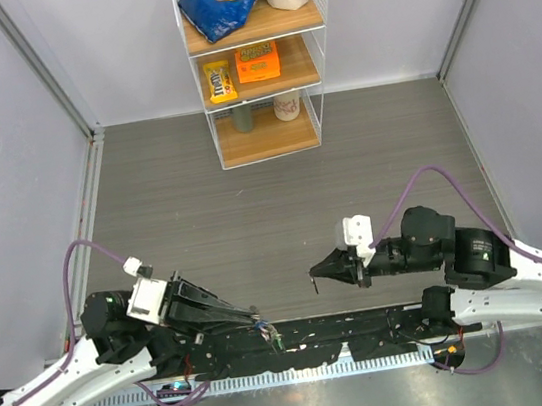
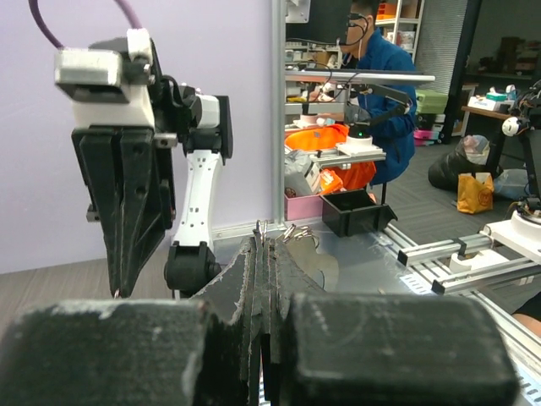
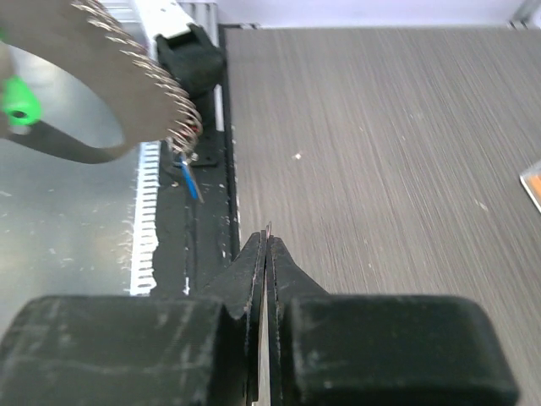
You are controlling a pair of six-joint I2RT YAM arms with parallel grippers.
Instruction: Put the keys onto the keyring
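Grey wood-grain table (image 1: 278,182), wire shelf (image 1: 257,64) of snacks at the back, metal rail (image 1: 369,328) along the near edge.

Left gripper (image 1: 260,324) is raised high at the near edge, pointing right. Its fingers are pressed together on the keyring (image 2: 292,233): the left wrist view shows thin wire loops sticking up at the tip. In the top view, small blue and green bits hang there too, so the keys (image 1: 269,335) look bunched at the same spot, above the rail. The right wrist view catches the ring's coiled edge at upper left, with the green key (image 3: 17,101) and blue key (image 3: 191,178) near it, all blurry.

Right gripper (image 1: 314,276) is just beside the left one, a gap between, pointing left. Its fingers are together on a metal sliver (image 3: 268,228) poking from the tip. Possibly a key or the ring's end; too small to tell.

Step, as judged: lining up for threading, nothing visibly joined between the two grippers yet.

Next move calls for closing the gap, with the right tip carrying the sliver toward the ring. It needs fine alignment, since the ring is floppy and the parts are tiny. Left should hold steady.
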